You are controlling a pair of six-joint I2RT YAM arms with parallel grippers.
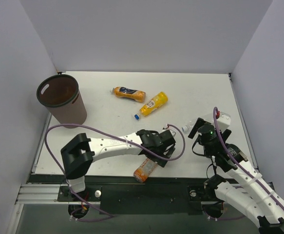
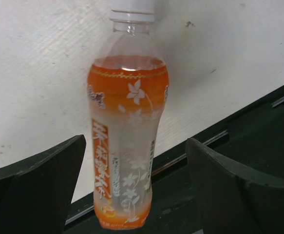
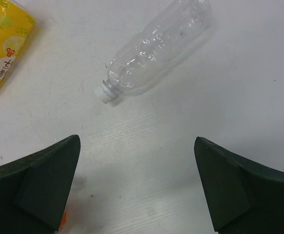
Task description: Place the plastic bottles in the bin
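Orange bottle [image 1: 142, 170] lay at the near edge of the white tabletop [image 1: 200, 92], white walls [image 1: 146, 34] around.
Its long axis ran diagonally, cap toward the far right, base at the black rail [image 2: 263, 131]; the left hand [image 2: 135, 146] gaped astride it, untouching, and the right hand [image 3: 137, 141] gaped near a clear bottle [image 3: 151, 48].

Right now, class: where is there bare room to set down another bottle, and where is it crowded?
Bare: the far right corner beyond the yellow bottle; also between bin and blue-labelled bottle. Crowded: the near half, with the orange bottle at the left pincer and the clear bottle by the right pincer.
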